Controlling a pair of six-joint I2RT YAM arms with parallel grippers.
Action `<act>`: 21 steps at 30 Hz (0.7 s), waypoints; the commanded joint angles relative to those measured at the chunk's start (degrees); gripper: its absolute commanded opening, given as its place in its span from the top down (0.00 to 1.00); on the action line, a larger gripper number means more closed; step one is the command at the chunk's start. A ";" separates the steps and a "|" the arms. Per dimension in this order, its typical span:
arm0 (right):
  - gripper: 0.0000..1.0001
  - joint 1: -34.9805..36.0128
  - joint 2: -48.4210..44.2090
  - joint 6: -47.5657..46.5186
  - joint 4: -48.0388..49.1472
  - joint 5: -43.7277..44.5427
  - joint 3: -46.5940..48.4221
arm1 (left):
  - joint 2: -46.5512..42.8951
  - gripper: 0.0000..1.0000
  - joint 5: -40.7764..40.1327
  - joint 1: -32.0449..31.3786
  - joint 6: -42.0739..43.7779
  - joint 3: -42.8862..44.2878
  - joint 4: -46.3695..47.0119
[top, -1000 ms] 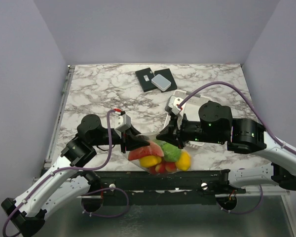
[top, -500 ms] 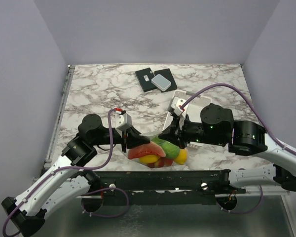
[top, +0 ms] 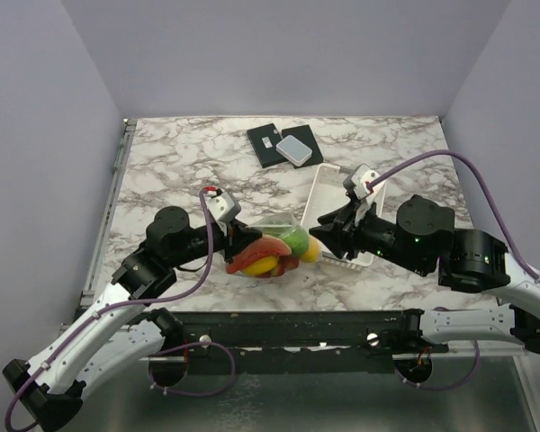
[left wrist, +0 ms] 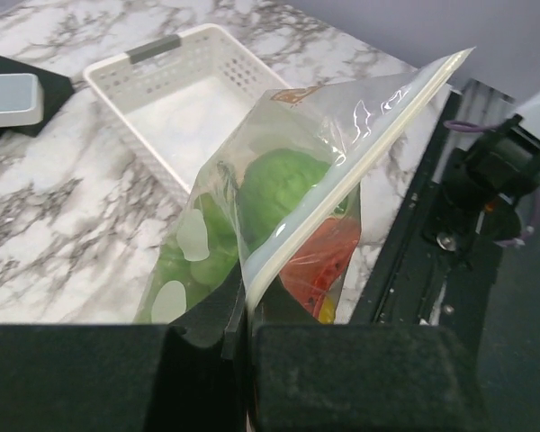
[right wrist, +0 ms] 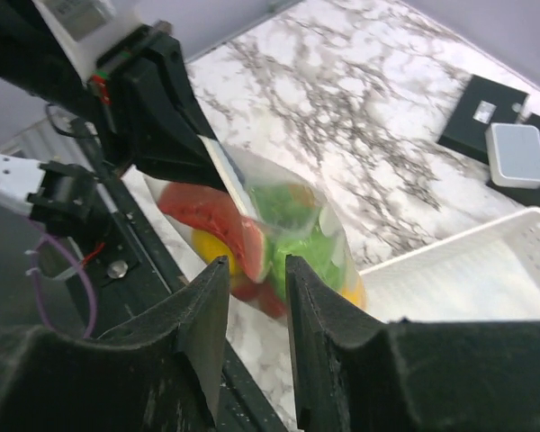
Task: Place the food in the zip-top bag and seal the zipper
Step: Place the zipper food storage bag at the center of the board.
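Right fingers released, one bag, one basket

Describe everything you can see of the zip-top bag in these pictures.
The zip-top bag is clear, floppy plastic printed with white dots, bulging with green, red and yellow food. Its pale zipper runs along the upper edge, one end pinched in the shut left gripper. It slants over the marble table near the front edge, beside the white basket. The open right gripper is not gripping it.
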 commanded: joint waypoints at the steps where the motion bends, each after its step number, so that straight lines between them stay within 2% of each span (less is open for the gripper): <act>1: 0.62 -0.07 -1.72 1.24 0.69 9.60 -3.28 | -0.24 1.00 -12.43 0.06 2.55 4.13 2.31; 7: 0.55 -0.07 -4.25 2.19 1.49 15.04 -8.09 | 2.76 1.00 -28.04 0.08 5.18 6.83 2.22; 13: 0.45 -0.06 -6.07 3.91 5.81 16.77 -14.79 | 9.15 1.00 -44.04 0.08 11.84 10.71 2.41; 18: 0.44 -0.05 -5.06 5.21 8.71 17.27 -18.71 | 16.16 1.00 -53.87 0.09 17.71 13.61 3.42; 21: 0.44 -0.07 -4.35 5.37 10.17 17.22 -20.13 | 19.78 1.00 -58.50 0.07 20.49 13.41 7.06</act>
